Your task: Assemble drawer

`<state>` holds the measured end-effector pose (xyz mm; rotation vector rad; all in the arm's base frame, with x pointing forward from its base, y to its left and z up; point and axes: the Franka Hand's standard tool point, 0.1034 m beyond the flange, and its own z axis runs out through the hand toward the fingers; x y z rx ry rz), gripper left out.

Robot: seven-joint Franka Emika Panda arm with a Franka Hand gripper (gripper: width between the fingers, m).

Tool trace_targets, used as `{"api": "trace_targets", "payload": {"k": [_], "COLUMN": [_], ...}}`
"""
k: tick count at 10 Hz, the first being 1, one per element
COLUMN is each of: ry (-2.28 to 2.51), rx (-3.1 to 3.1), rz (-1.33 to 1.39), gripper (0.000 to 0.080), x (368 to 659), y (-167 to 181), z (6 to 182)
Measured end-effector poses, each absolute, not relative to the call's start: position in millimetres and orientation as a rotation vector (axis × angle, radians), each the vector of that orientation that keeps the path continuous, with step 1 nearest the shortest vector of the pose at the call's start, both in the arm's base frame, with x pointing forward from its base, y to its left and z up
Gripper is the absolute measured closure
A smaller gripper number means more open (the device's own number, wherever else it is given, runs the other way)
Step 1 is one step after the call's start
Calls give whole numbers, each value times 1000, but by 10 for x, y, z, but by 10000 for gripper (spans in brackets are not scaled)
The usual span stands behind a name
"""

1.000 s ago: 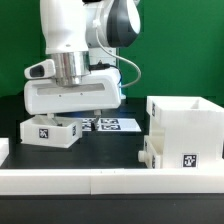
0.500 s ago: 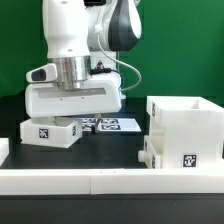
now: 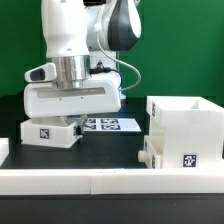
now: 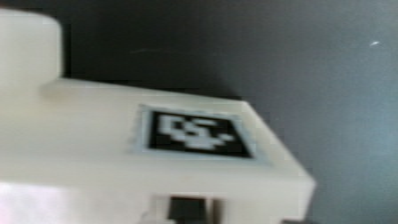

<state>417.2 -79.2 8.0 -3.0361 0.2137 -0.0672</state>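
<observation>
Evidently the step in hand is the pickup of 1 of the 2 trays. The white robot arm's 2-finger gripper (image 3: pixel 70 119) hangs low over the small white plastic open-topped tray (image 3: pixel 50 132). That tray sits on the black table (image 3: pixel 115 145) toward the exterior view's left, just beside the thin flat white marker board (image 3: pixel 108 124). The gripper's fingers show below its broad body in the exterior view. The wrist view is filled by the tray's wall and its black-and-white square tag (image 4: pixel 196 133). The pincer is narrow and closing on the wall. The tray looks flat on the table, not lifted.

The tall boxy white plastic shell (image 3: pixel 185 122) stands well apart at the exterior view's right. What seems to be the other small white tray (image 3: pixel 149 150) is already slid into it. A long low white rail (image 3: pixel 90 180) runs across the front.

By my judgement the assembly is half done: only 1 tray is in the shell. The next move calls for a firm pinch on 1 wall of the tray, then a level lift. After that comes a carry to the shell's opening, squared up so the tray slides in without jamming.
</observation>
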Motion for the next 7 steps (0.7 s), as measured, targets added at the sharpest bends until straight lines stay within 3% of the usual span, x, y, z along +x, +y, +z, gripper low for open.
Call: {"api": "trace_targets", "payload": {"k": [7], "ry": [177], "rx": [-3038], "rz": [-82], "gripper": [755], "x": [4233], "y": [-597], "z": [122]}}
